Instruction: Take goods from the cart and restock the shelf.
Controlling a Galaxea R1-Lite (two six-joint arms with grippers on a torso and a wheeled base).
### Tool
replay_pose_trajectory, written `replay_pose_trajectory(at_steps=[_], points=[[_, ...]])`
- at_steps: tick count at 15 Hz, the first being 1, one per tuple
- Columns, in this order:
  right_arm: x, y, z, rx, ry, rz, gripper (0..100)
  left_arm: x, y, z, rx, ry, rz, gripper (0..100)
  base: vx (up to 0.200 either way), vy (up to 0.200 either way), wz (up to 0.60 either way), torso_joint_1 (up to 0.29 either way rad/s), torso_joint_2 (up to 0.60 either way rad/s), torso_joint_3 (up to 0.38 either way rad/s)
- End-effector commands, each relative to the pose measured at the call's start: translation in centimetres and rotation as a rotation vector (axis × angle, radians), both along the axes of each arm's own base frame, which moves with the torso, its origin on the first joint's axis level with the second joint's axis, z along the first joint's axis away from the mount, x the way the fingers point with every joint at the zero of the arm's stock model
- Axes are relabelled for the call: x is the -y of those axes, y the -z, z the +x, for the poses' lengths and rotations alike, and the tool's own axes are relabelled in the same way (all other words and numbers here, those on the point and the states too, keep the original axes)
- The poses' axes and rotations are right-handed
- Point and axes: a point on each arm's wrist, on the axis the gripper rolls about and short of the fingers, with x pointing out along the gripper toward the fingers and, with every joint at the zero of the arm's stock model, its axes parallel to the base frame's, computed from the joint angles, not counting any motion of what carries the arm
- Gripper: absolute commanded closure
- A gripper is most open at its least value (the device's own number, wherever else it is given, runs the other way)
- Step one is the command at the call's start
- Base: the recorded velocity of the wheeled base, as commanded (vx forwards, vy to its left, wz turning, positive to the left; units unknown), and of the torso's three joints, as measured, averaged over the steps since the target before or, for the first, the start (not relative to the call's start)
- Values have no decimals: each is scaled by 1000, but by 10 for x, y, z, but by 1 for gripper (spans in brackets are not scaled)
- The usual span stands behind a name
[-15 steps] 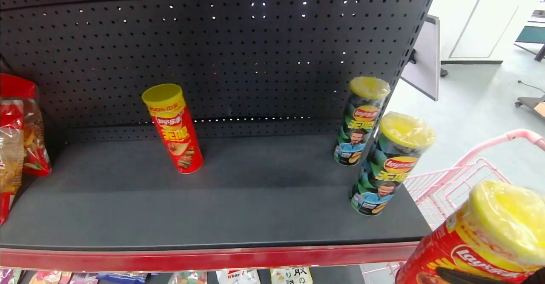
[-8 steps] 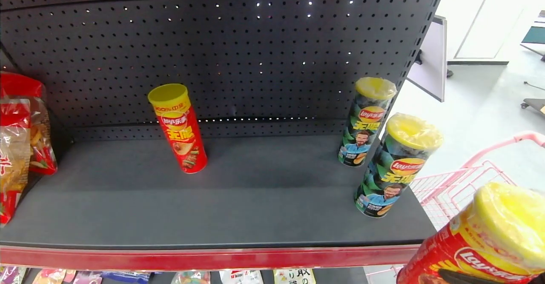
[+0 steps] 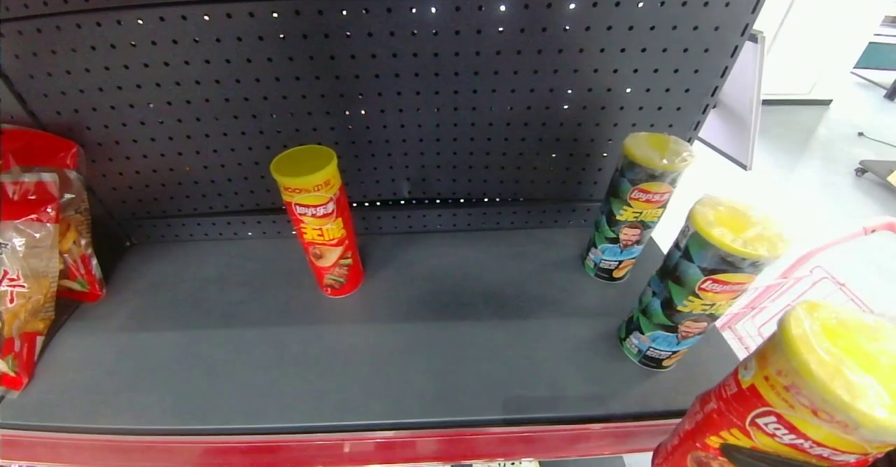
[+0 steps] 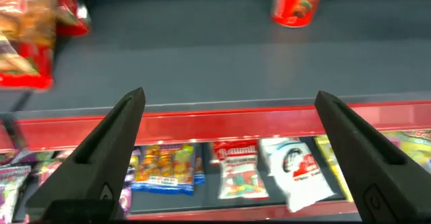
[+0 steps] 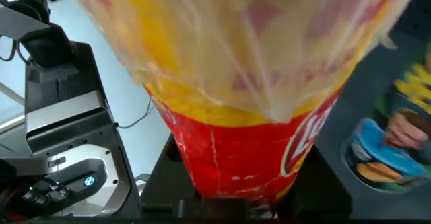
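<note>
Red chip can (image 3: 791, 397) clamped in right hand (image 5: 232, 190), near shelf (image 3: 420, 355) right front corner, left hand (image 4: 229, 99) spread apart before shelf edge

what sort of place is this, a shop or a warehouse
Most likely a shop aisle, or a mock-up of one: a pegboard-backed shelf with chip cans standing on it, packaged snacks on the tier below, and a pink shopping cart alongside.
</note>
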Motion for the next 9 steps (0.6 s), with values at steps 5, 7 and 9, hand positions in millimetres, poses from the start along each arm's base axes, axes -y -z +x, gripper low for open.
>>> replay_pose_trajectory(at_steps=[5,7,9], points=[[0,1,-1,-1,0,-1,100,0,0,0,-1,1,0,0,0,200,0,3,1,2],[1,3,-2,-8,0,-3,100,0,0,0,-1,-1,-2,0,0,0,0,0,0,0],[1,3,-2,-7,0,-3,100,0,0,0,-1,-1,0,0,0,0,0,0,0,0]])
